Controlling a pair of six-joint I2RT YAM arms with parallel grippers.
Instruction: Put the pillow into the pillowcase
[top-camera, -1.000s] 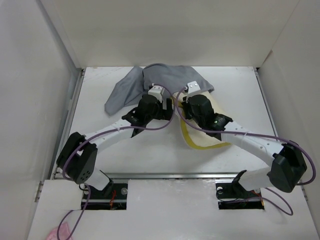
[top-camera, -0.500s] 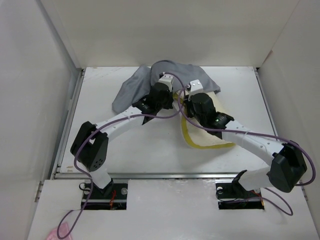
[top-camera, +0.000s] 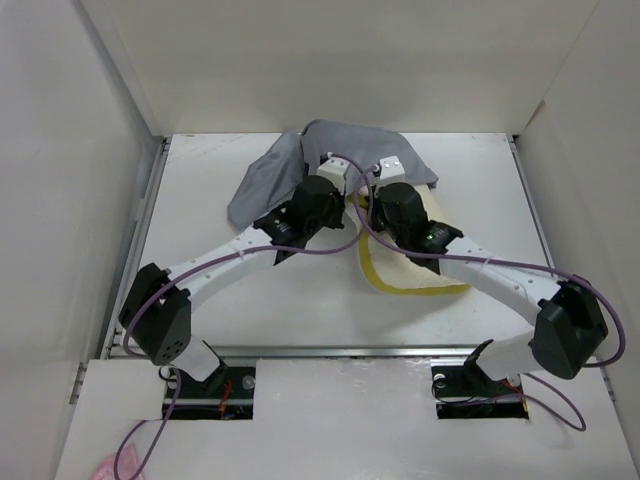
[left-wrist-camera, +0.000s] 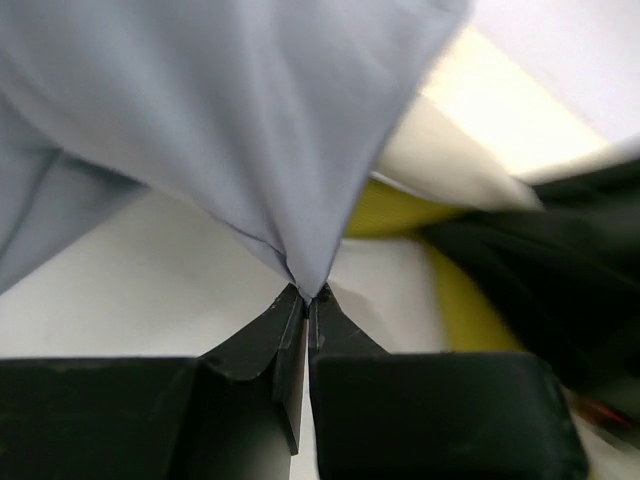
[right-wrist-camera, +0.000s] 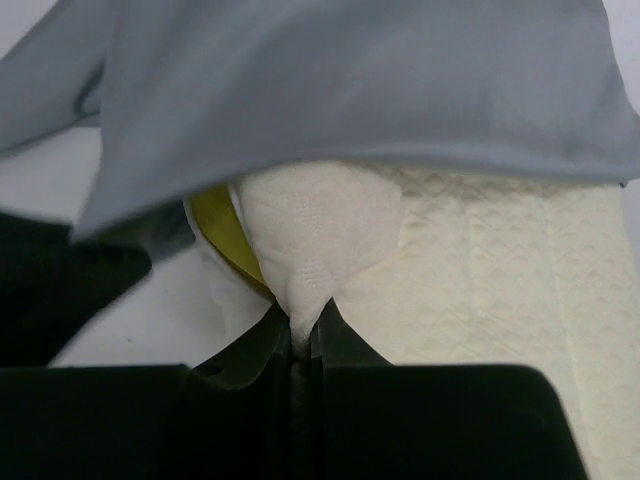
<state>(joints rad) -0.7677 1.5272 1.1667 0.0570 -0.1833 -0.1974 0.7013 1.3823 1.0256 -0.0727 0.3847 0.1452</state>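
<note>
The grey pillowcase (top-camera: 268, 178) lies rumpled at the back of the table, draped over the far end of the cream pillow (top-camera: 425, 272). The pillow's yellow edge (top-camera: 372, 270) shows toward the middle. My left gripper (top-camera: 336, 172) is shut on a pinched fold of the pillowcase (left-wrist-camera: 230, 120), the jaws meeting at the cloth (left-wrist-camera: 308, 297). My right gripper (top-camera: 386, 170) is shut on a bunched tuft of the pillow (right-wrist-camera: 480, 270), just under the hanging grey pillowcase (right-wrist-camera: 350, 90). The fingertips (right-wrist-camera: 303, 322) squeeze the quilted fabric. The two grippers sit close side by side.
White walls enclose the table (top-camera: 300, 300) on the left (top-camera: 60, 200), the right (top-camera: 590, 180) and at the back. Purple cables (top-camera: 350, 235) loop between the two wrists. A metal rail (top-camera: 340, 352) runs along the near edge.
My left gripper moved back and to the right, then shut on the pillowcase. The grey cloth shifted slightly right with it. The right gripper kept its hold on the pillow.
</note>
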